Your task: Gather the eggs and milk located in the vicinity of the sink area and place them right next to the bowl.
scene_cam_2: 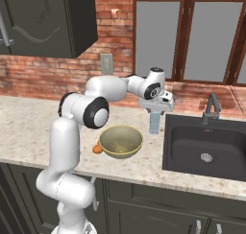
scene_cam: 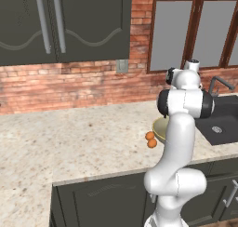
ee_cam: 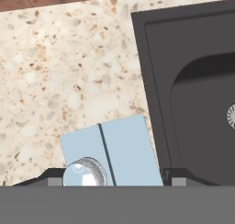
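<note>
Brick wall and dark windows run behind the speckled stone surface (scene_cam_2: pixel 29 127), with the sink (scene_cam_2: pixel 206 146) set into it on the right. I judge the job about two-thirds done: both eggs (scene_cam: pixel 151 139) already lie touching each other just beside the left side of the bowl (scene_cam_2: pixel 120 141), so only the milk (scene_cam_2: pixel 154 122) is left to bring over. My gripper (scene_cam_2: pixel 155 114) is down over the carton, which stands on the surface between the bowl and the sink's left edge, a little farther back than the bowl. From the hand view I see the carton's gabled top and cap (ee_cam: pixel 85 172) right between the finger tips (ee_cam: pixel 176 175), but I cannot tell whether the jaws have pinched it or whether it is lifted
</note>
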Controlling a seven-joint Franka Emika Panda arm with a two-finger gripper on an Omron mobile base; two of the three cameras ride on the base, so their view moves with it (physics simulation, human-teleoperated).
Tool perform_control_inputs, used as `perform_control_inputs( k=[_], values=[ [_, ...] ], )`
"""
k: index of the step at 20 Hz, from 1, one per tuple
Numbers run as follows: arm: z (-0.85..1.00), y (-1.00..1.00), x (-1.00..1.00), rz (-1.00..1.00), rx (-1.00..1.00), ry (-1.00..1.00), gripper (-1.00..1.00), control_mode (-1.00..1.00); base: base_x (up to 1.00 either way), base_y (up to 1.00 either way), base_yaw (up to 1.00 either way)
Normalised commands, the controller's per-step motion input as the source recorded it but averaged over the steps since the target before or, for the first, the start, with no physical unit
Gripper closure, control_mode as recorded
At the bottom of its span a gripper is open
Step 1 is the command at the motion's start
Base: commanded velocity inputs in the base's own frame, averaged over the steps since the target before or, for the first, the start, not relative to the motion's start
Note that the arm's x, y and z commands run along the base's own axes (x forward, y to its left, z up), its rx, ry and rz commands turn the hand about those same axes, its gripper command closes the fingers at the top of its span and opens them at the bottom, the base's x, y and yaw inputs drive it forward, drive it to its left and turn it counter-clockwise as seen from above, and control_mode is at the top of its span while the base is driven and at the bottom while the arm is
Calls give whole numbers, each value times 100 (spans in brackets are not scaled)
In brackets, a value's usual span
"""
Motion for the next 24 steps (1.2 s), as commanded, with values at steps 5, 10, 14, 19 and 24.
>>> perform_control_inputs(
  k=[5, 10, 14, 19, 24],
  values=[
    [0, 0, -3, 0, 0, 0, 100, -100, 0, 0, 0],
    [5, -4, -30, 0, 0, 0, 100, -100, 0, 0, 0],
    [17, 0, -57, -1, 0, 0, 100, -100, 0, 0, 0],
    [16, 0, -44, -4, 0, -4, 100, -100, 0, 0, 0],
    [6, 0, -51, -3, 0, -5, 100, -100, 0, 0, 0]
  ],
)
